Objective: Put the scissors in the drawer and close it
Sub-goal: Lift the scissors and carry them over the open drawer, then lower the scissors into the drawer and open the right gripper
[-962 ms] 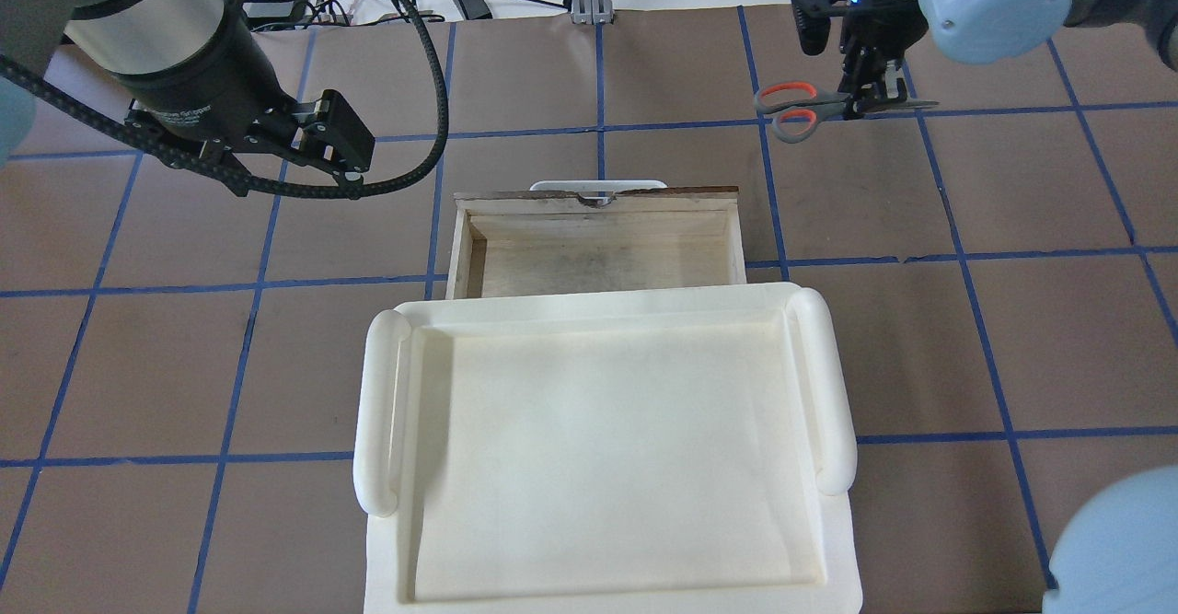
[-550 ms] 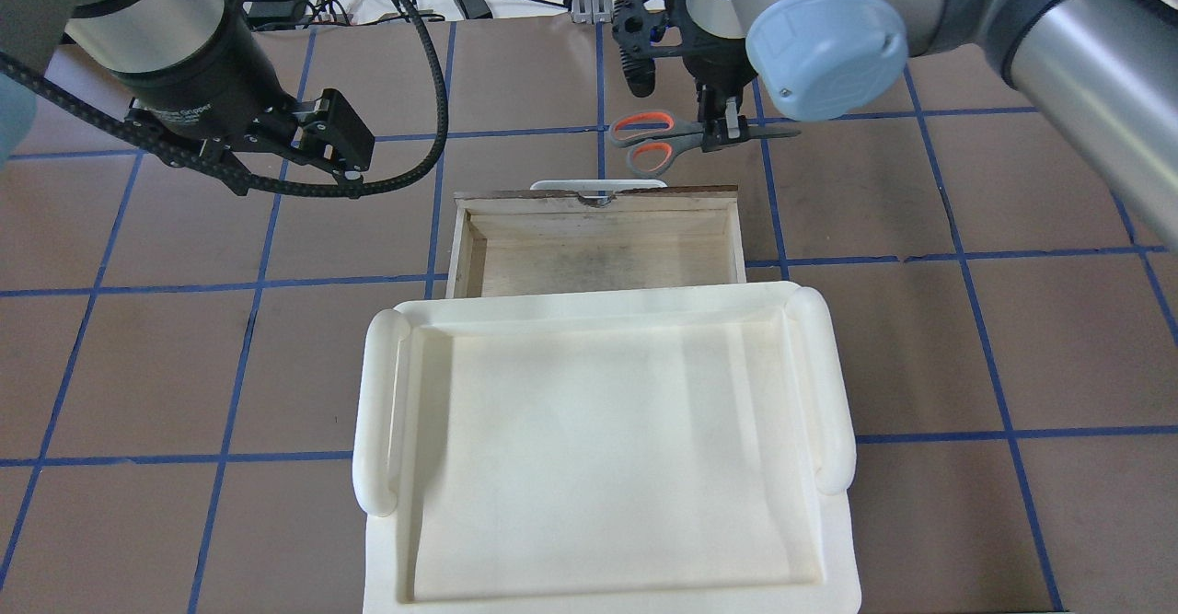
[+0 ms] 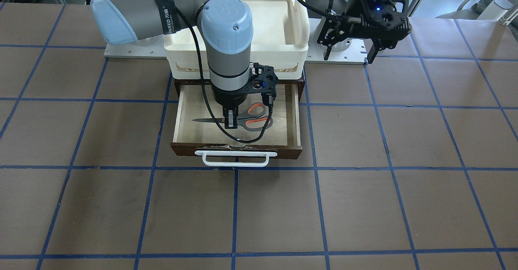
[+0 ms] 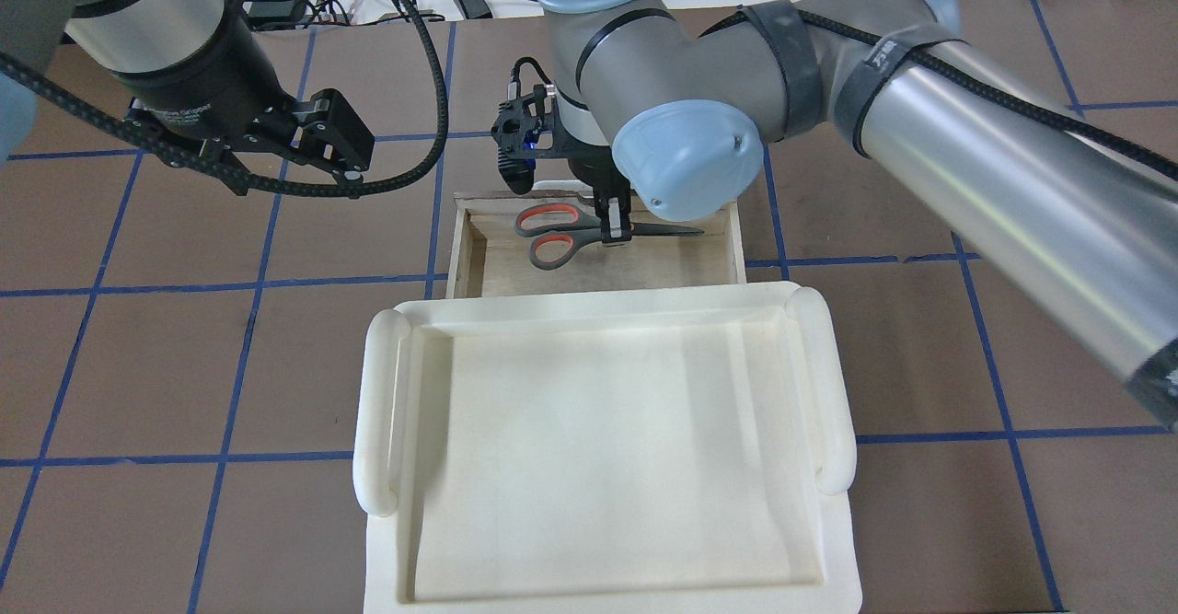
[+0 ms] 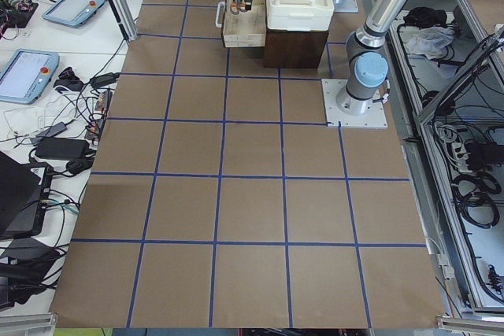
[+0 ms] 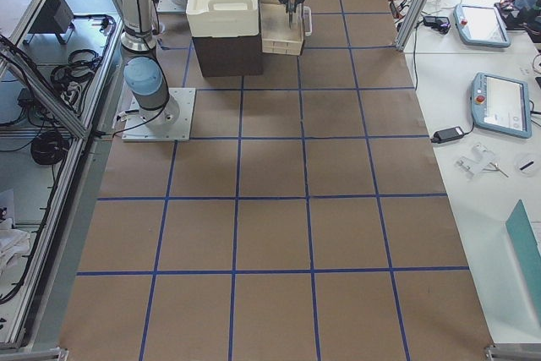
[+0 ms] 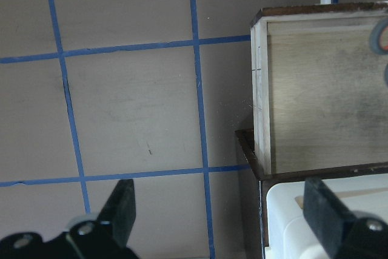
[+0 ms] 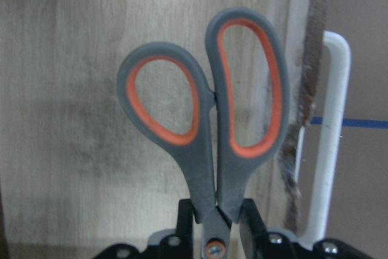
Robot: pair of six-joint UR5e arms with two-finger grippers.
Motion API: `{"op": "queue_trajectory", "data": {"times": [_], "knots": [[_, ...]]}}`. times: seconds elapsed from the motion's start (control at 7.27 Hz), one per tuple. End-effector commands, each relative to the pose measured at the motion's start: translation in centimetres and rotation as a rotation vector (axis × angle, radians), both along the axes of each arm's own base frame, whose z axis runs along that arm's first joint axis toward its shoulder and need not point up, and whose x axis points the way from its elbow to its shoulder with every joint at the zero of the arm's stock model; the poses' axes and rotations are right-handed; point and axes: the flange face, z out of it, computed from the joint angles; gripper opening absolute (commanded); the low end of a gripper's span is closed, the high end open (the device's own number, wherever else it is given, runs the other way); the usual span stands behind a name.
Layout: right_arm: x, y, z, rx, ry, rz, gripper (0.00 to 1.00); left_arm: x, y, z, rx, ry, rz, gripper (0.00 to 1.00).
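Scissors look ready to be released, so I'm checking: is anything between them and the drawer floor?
Nothing visible does. The right gripper holds the scissors over the open drawer, whose floor beneath is bare wood. The tray covers only the drawer's rear, apart from the scissors.

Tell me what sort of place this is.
Probably a robotics lab workcell: UR5e arms bolted to a blue-taped grid table, teach pendants on a side bench, cable bundles alongside.
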Motion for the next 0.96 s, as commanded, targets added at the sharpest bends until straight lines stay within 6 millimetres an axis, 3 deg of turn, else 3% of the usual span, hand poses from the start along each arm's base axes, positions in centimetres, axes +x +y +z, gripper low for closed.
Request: {"op": "queue_trajectory", "data": {"times": [0.0,0.41,0.55,0.69,0.83], "knots": [[2.0,1.7,-1.8,0.041,0.01,-0.009,0.0,0.0,0.0,-0.1,0.002,0.0,0.0,1.0],[1.7,1.9,-5.0,0.083,0.057,-0.059,0.0,0.0,0.0,0.0,0.0,0.0,0.0,1.0],[1.8,2.0,-5.0,0.083,0.046,-0.109,0.66,0.0,0.0,0.0,0.0,0.0,0.0,1.0],[1.7,2.1,-4.6,0.074,0.05,-0.2,0.91,0.0,0.0,0.0,0.0,0.002,0.0,1.0],[1.7,1.7,-3.8,0.053,0.052,-0.208,0.99,0.0,0.0,0.0,0.0,0.0,0.0,1.0]]}}
